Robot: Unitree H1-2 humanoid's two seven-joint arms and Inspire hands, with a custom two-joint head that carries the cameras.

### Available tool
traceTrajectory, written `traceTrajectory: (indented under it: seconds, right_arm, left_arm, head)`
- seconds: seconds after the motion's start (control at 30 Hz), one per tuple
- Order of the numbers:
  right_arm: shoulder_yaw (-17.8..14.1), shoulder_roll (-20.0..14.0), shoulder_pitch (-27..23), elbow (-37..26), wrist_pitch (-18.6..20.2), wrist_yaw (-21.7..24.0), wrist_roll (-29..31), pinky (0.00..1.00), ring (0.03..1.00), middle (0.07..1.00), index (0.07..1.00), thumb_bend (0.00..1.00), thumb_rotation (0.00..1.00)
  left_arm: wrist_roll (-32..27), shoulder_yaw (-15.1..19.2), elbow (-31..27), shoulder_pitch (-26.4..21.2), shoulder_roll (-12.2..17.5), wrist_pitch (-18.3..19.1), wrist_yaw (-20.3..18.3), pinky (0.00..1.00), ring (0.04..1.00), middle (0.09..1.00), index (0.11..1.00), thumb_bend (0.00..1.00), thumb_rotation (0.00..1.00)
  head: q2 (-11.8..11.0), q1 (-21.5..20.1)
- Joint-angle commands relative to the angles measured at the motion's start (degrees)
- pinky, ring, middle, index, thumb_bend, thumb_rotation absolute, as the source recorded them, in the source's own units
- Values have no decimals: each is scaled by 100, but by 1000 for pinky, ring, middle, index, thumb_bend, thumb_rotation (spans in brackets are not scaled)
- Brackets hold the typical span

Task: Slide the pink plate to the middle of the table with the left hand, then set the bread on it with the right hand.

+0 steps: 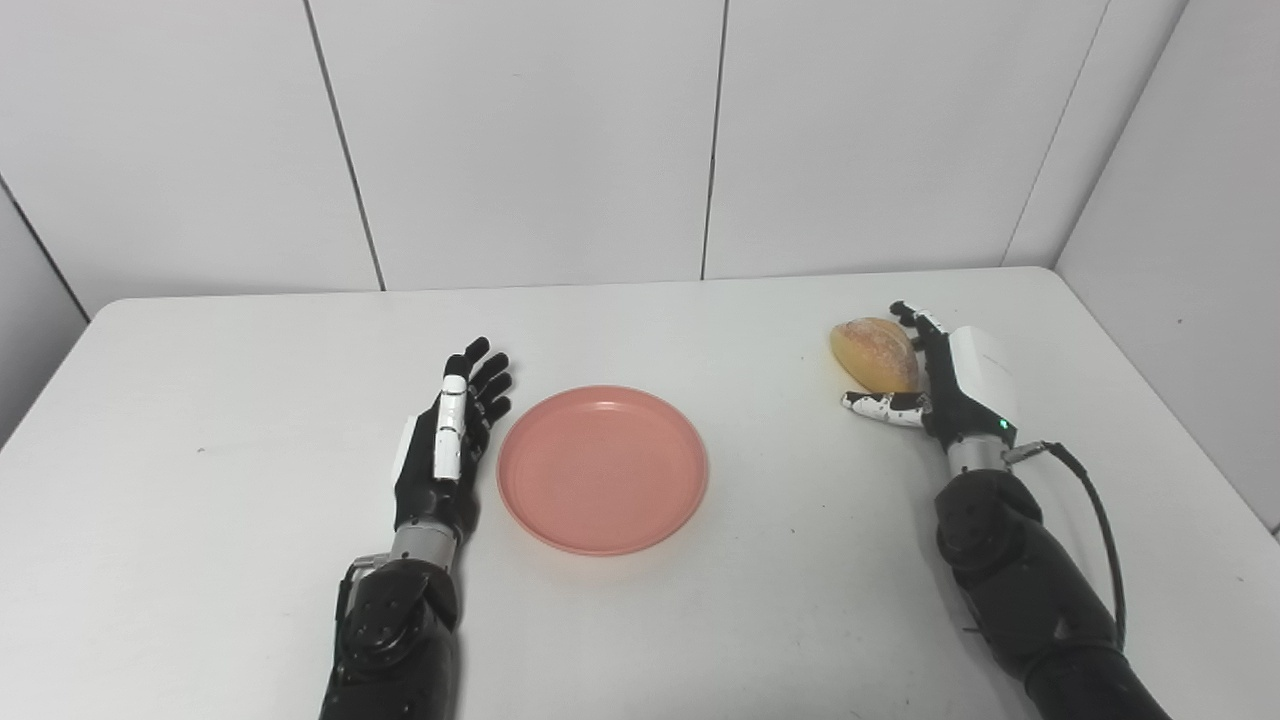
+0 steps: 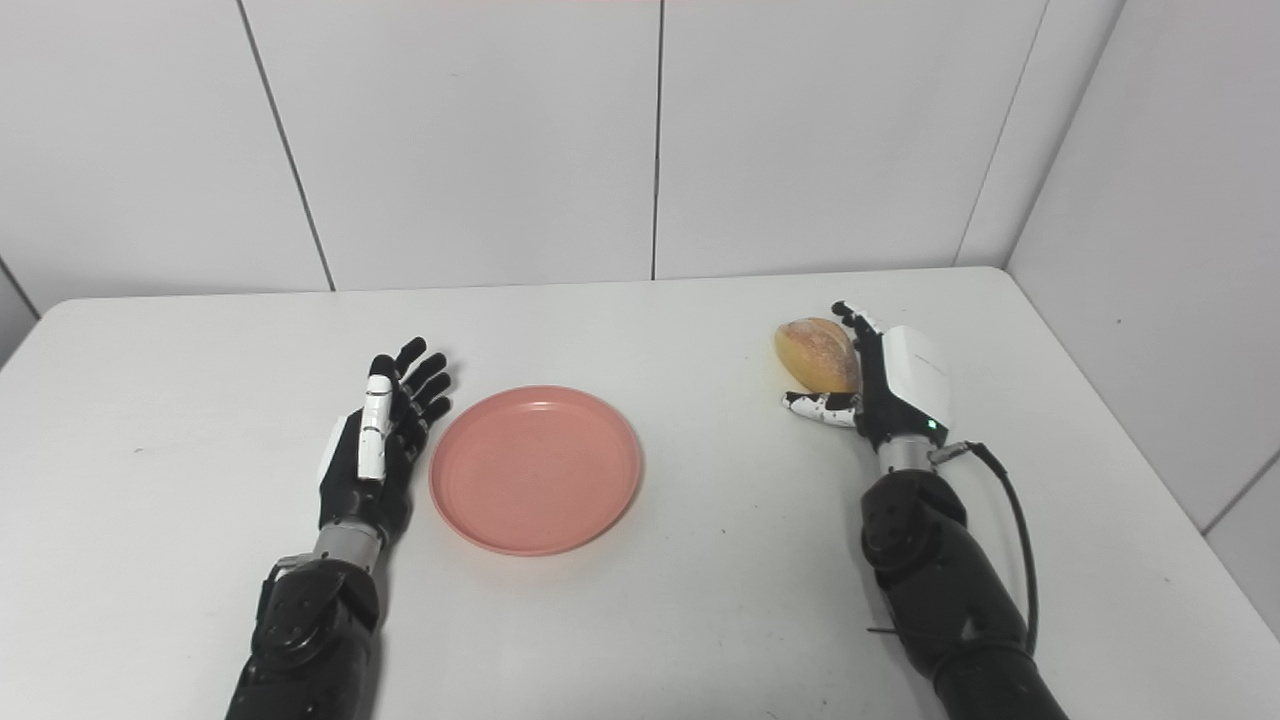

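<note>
White table [image 1: 200, 560], pale panelled walls behind. Pink plate [image 1: 602, 469] lay near mid-table, just right of left hand [image 1: 447, 440], empty, fingers extended. Bread [image 1: 874, 353] sat far right, well apart from plate, cupped on its right by right hand [image 1: 945, 385], thumb beneath; grip unclear. Called for a leftward carry.

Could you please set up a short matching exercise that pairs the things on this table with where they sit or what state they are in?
Things:
1. pink plate
2. bread
3. left hand
4. right hand

Descriptions:
A. open, just left of the plate
B. cupped against the bread
C. empty, near the table's middle
D. far right, beside a white-backed hand

Pairs: 1-C, 2-D, 3-A, 4-B
</note>
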Motion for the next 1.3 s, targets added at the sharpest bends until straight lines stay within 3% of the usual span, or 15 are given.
traceTrajectory:
  seconds: [0.0, 0.27, 0.77, 0.83, 0.9, 1.27]
  right_arm:
    - [-3, -53, -311, -15, -368, -211, 65, 558, 676, 766, 772, 573, 115]
    - [-31, -25, -369, 170, -602, -572, 181, 499, 615, 698, 716, 461, 5]
    - [40, -31, -502, 538, -882, -1068, 188, 441, 547, 615, 664, 419, 0]
    - [22, -31, -494, 518, -914, -1109, 223, 432, 524, 596, 540, 471, 97]
    - [-3, -21, -479, 452, -939, -1135, 262, 424, 504, 579, 505, 486, 126]
    - [7, 72, -366, -260, -1323, -1156, 296, 402, 458, 538, 494, 492, 131]
  left_arm:
    - [27, -31, -82, -62, -1, 2, -37, 910, 908, 895, 893, 535, 1000]
    - [16, -41, -108, -66, 0, 1, -45, 911, 906, 893, 893, 539, 1000]
    - [39, -36, -115, -97, 8, 5, -2, 901, 902, 890, 886, 542, 1000]
    - [42, -49, -115, -93, 12, 3, -17, 904, 903, 892, 889, 541, 1000]
    - [63, -57, -115, -91, 7, 10, 1, 904, 901, 890, 889, 542, 1000]
    - [59, -128, -118, -87, -21, 50, -28, 913, 909, 896, 897, 532, 1000]
  head:
    - [10, 10]
    - [30, 27]
    - [103, 52]
    - [102, 74]
    - [107, 85]
    - [95, 176]
